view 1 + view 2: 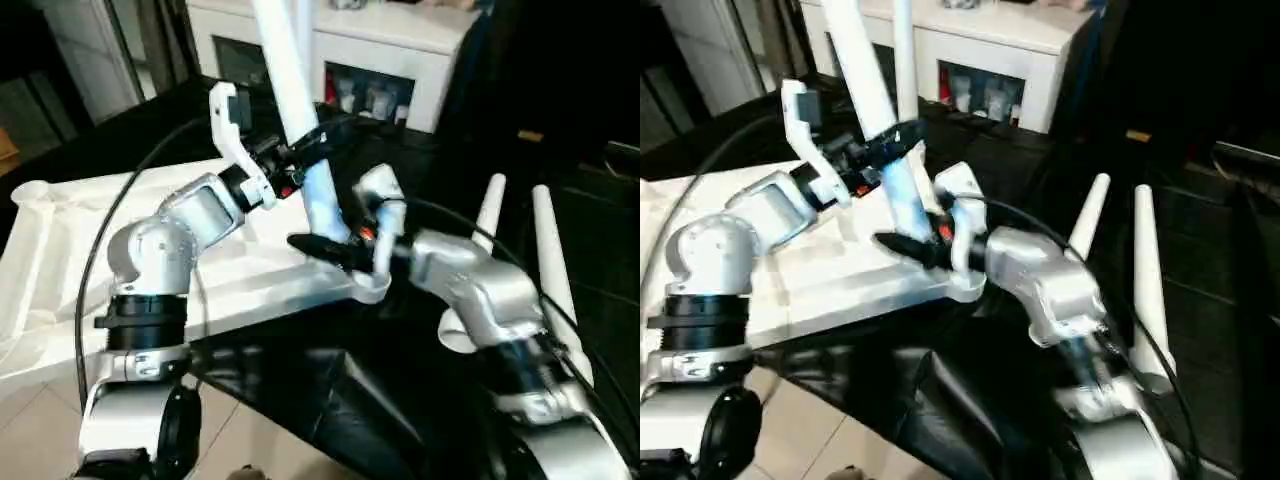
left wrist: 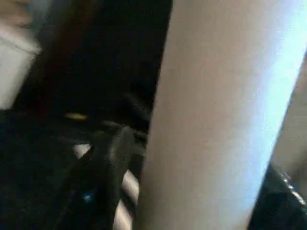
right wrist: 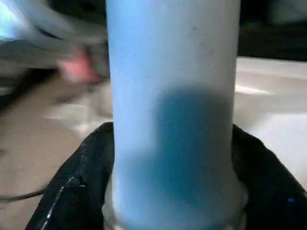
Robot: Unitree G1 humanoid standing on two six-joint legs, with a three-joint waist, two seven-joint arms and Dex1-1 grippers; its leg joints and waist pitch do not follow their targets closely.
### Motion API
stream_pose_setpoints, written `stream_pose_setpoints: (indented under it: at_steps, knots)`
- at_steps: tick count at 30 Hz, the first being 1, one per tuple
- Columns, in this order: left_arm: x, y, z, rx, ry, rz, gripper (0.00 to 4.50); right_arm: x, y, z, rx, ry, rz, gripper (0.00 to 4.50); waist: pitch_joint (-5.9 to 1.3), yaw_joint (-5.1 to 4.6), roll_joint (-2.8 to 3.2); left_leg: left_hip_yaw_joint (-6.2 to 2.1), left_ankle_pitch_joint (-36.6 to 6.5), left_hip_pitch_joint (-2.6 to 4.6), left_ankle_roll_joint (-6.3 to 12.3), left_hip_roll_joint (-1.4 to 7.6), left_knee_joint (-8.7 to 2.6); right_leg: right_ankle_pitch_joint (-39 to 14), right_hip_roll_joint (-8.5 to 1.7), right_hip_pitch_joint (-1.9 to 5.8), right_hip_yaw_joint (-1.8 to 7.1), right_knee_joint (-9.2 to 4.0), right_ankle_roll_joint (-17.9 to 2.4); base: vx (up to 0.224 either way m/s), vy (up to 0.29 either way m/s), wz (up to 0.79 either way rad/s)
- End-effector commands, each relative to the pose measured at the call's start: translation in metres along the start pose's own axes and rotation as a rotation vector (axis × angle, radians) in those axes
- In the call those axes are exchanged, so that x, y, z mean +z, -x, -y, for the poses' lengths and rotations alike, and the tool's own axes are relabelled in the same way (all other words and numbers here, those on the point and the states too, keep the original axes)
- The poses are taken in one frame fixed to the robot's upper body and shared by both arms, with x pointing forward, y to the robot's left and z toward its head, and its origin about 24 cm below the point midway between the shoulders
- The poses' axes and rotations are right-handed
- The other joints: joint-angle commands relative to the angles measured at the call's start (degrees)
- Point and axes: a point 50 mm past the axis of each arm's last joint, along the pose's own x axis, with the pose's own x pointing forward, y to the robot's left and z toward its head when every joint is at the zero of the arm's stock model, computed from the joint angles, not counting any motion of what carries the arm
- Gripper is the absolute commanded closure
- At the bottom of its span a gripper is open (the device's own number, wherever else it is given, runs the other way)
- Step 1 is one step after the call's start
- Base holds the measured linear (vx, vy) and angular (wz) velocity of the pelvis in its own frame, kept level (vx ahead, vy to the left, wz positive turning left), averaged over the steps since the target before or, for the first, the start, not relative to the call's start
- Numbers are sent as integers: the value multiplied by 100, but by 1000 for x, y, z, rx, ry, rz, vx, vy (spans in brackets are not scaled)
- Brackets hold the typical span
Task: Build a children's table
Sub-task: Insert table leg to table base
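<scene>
The children's table top [image 1: 60, 260] lies white and underside up on a black surface. One white tube leg [image 1: 290, 70] stands tilted at its near right corner. My left gripper [image 1: 305, 150] is at this leg partway up. My right gripper [image 1: 325, 245] is shut on the leg's foot, just above the top; its black fingers [image 3: 81, 191] hug both sides of the tube. Behind the leg rises a second white tube [image 1: 902, 50]. Two loose legs [image 1: 490, 215] [image 1: 553, 270] lie side by side to the right.
A white cabinet [image 1: 380, 50] with glass-fronted compartments stands at the back. The black surface [image 1: 330, 390] drops off near me to pale floor tiles [image 1: 40, 420] at the lower left. Black cables run along both silver forearms.
</scene>
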Motion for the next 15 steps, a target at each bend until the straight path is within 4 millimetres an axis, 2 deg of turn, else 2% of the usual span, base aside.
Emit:
stream_pose_setpoints:
  at_steps: [1,2,3,4,5,6,7,8,9,10,11,15]
  knots:
    - [2,8,11,-120,7,-33,129,21,18,-15,201,-29,112,173,-500,23,129,3,-382,-17,246,40,-305,23,-347,476,332,-312,-1021,0,0,0]
    - [2,8,14,-148,9,-37,129,21,22,-17,244,-46,111,173,-489,27,103,15,-434,-20,266,38,-305,-30,-342,479,326,-337,-1046,0,0,0]
    - [4,8,15,-166,13,-36,129,21,26,-19,282,-69,109,173,-486,41,176,6,-474,-22,241,36,-298,-103,-351,476,324,-335,-1050,0,0,0]
    - [7,7,16,-188,41,-25,160,21,32,-19,332,-116,105,173,-478,37,201,23,-620,-12,229,24,-292,-296,-343,469,319,-382,-1022,0,0,0]
    - [7,7,16,-188,41,-25,160,21,32,-19,332,-116,105,173,-471,37,172,29,-684,-11,229,20,-294,-418,-335,469,312,-402,-1010,0,0,0]
    - [8,7,17,-211,59,-21,166,19,35,-19,354,-135,90,174,-466,47,147,27,-732,-14,191,16,-297,-701,-348,473,310,-427,-940,0,0,0]
    - [9,8,18,-237,72,-25,171,17,37,-19,369,-142,71,174,-466,52,179,36,-766,-20,178,-2,-285,-1007,-350,473,304,-466,-845,0,0,0]
    - [9,8,21,-266,79,-38,185,14,40,-19,382,-154,46,174,-467,59,173,32,-734,-26,168,-10,-283,-1244,-347,475,300,-483,-734,0,0,0]
    - [8,9,22,-276,74,-57,200,11,42,-19,387,-161,20,174,-470,68,205,31,-711,-22,174,-15,-275,-1338,-345,465,300,-490,-680,0,0,0]
    - [7,8,22,-277,65,-78,208,8,44,-19,393,-167,-4,174,-467,65,192,27,-657,-40,180,-15,-279,-1461,-340,467,302,-505,-574,0,0,0]
    - [7,8,22,-277,65,-78,208,8,44,-19,393,-167,-4,174,-468,69,208,27,-632,-34,181,-18,-280,-1577,-334,455,297,-525,-488,0,0,0]
    - [6,7,24,-305,59,-105,250,5,49,-18,399,-194,-54,174,-472,68,252,19,-656,-30,187,-22,-277,-1827,-321,433,275,-554,-371,0,0,0]
